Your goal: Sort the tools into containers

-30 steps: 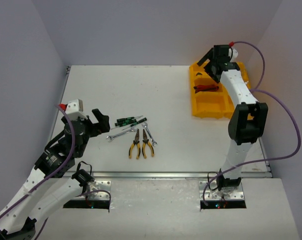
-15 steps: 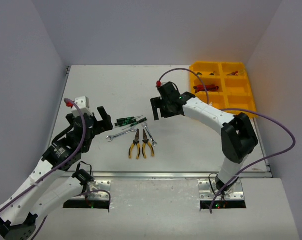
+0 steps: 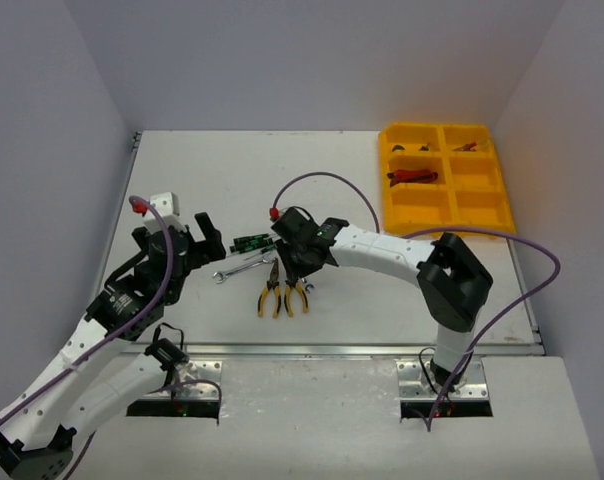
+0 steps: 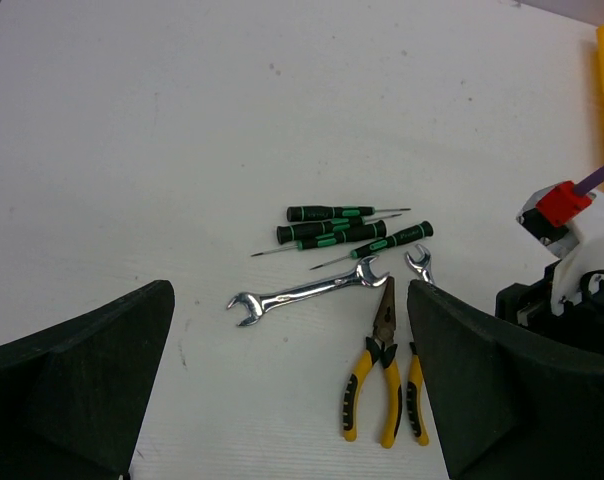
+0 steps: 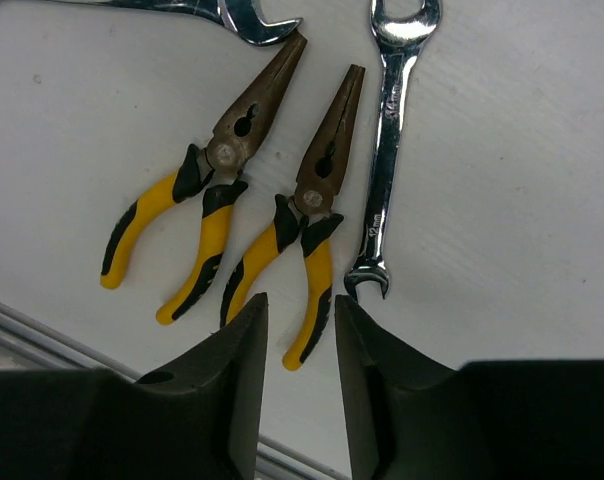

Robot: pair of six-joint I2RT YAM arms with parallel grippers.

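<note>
Two yellow-handled pliers (image 5: 212, 190) (image 5: 307, 220) lie side by side on the white table, flanked by a silver wrench (image 5: 387, 150). My right gripper (image 5: 297, 310) hovers just over the right pliers' handle end, its jaws narrowed but still apart, gripping nothing. A second wrench (image 4: 302, 292) and several green-handled screwdrivers (image 4: 342, 228) lie beyond. My left gripper (image 4: 290, 295) stands wide open left of the pile (image 3: 204, 240), holding nothing. The yellow tray (image 3: 444, 210) sits far right with red-and-black cutters (image 3: 412, 177) in a middle compartment.
The tray's top compartments hold small tools (image 3: 465, 147). The right arm (image 3: 382, 245) stretches across the table's middle toward the tool pile. The table's metal front rail (image 3: 332, 350) runs just below the pliers.
The right arm swung from the tray across to the pliers and lowered over them, its jaws narrowing. The left arm shifted slightly toward the tools and then held still.
</note>
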